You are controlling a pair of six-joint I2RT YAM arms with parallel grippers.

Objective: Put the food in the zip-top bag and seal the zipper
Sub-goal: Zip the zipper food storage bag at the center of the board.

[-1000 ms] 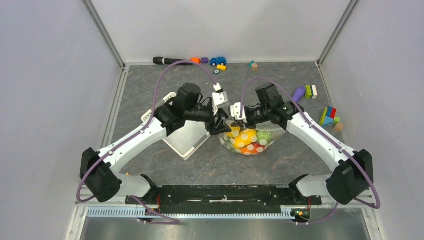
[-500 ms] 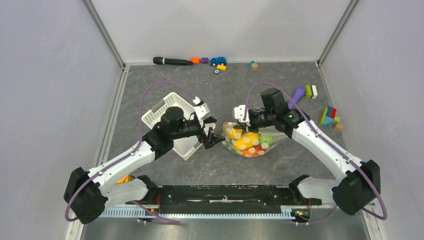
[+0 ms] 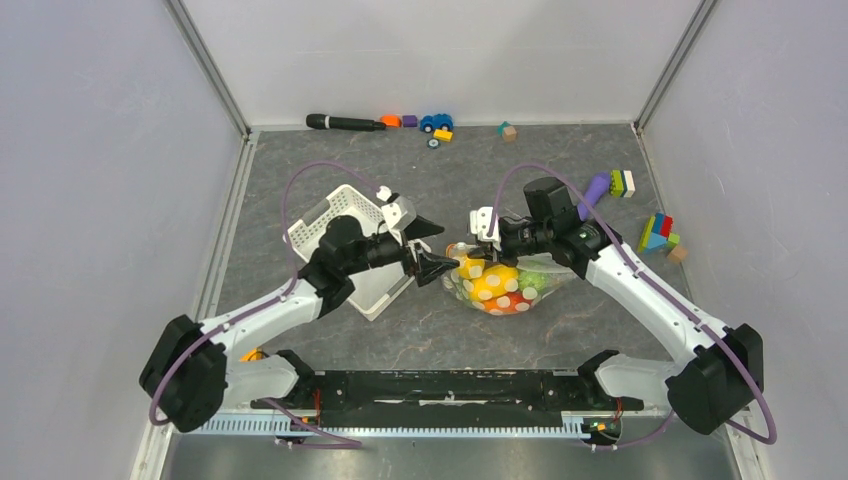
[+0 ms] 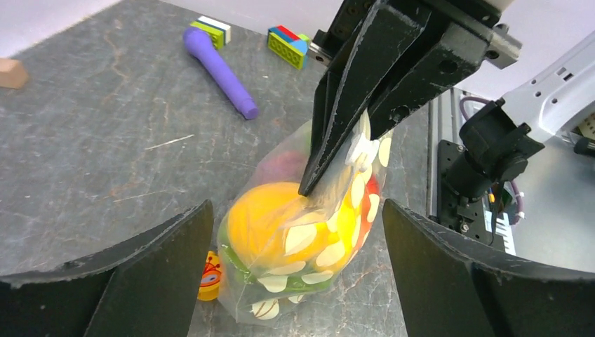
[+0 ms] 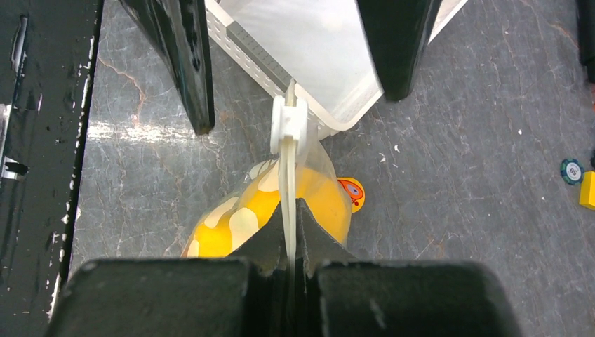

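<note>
left gripper (image 3: pixel 446 247) stands wide open just left of the zip-top bag (image 3: pixel 503 287). right gripper (image 5: pixel 290 223) is clamped on the zipper (image 5: pixel 287 165) along the bag's top edge. the bag, filled with food (image 4: pixel 269 226), rests near the white basket (image 3: pixel 334 214)

The zip-top bag (image 3: pixel 503 287), clear with white dots, bulges below the shut right jaws, which pinch its top edge. The zipper (image 5: pixel 286 175) runs straight out from those jaws to a white slider (image 5: pixel 288 123). The food (image 4: pixel 270 226), yellow-orange, green and red pieces, sits inside, beyond the wide-spread left jaws, touching neither.
</note>
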